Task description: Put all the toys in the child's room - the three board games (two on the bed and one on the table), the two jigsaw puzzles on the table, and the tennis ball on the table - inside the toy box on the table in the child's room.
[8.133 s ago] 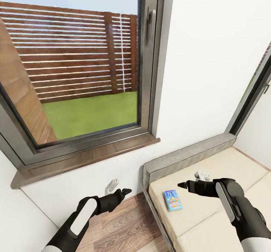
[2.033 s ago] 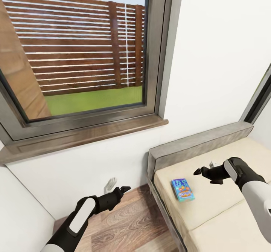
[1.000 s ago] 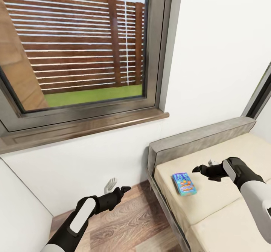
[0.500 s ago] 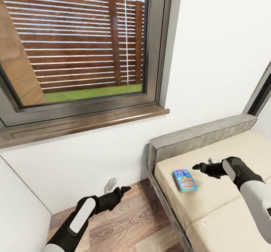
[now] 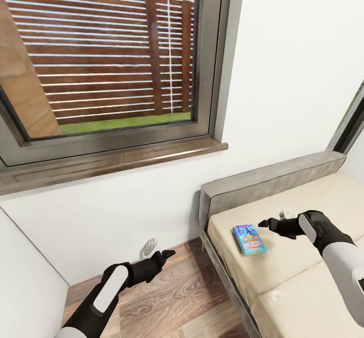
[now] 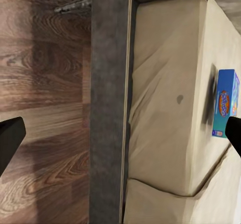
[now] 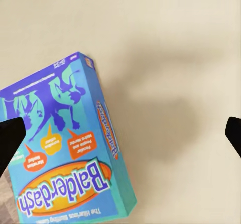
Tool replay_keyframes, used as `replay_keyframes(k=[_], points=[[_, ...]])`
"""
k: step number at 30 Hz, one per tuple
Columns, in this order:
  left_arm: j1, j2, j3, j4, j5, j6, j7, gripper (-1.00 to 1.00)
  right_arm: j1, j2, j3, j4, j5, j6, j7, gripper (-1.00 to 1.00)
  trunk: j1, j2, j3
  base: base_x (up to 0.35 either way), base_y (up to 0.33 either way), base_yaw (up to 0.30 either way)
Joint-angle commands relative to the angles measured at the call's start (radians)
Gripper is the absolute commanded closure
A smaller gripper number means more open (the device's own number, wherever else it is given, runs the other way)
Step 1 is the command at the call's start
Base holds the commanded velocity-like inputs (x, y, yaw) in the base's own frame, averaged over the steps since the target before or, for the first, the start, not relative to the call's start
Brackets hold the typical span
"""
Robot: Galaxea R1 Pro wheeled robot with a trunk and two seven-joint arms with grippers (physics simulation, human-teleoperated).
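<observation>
Nothing moved: both jaws still apart, blue printed board game [image 5: 249,239] flat on bed [image 5: 303,272].

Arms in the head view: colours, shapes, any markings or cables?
Both match: white upper sleeves, then glossy black rounded forearms, each with an elongated white inset panel. The left gripper and right gripper are black, with short tapered black fingers. No cables, logos or text visible.

Both arms are glossy black with white panels, each gripper's fingers [image 5: 165,254] pointed and black.
</observation>
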Motion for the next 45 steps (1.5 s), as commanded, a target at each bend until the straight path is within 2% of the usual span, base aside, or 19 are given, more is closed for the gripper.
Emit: replay_keyframes(k=[1,12,24,31,45], points=[[0.000,0.000,0.000,0.000,0.003,0.003,0.001,-1.00,0.000,0.000,-0.005,-0.001,0.000,0.006,0.002,-1.00,0.000,0.000,-0.001,0.000,0.000,0.000],[0.000,0.000,0.000,0.000,0.004,0.003,0.008,-1.00,0.000,0.000,-0.004,-0.001,0.000,0.009,0.002,-1.00,0.038,-0.070,-0.032,0.000,0.000,0.000],[0.000,0.001,0.000,0.000,0.004,0.002,0.003,-1.00,0.000,0.000,-0.004,-0.001,0.000,0.013,0.007,-1.00,0.038,-0.070,-0.032,0.000,0.000,0.000],[0.000,0.001,0.001,0.000,0.005,0.001,-0.001,-1.00,0.000,-0.001,-0.004,-0.001,0.001,0.016,0.042,-1.00,0.038,-0.070,-0.032,0.000,0.000,0.012],[0.008,0.002,0.003,0.006,-0.001,-0.006,-0.003,-1.00,0.001,-0.001,-0.003,-0.001,0.002,0.021,0.069,-1.00,0.038,-0.070,-0.032,0.000,0.000,0.135]])
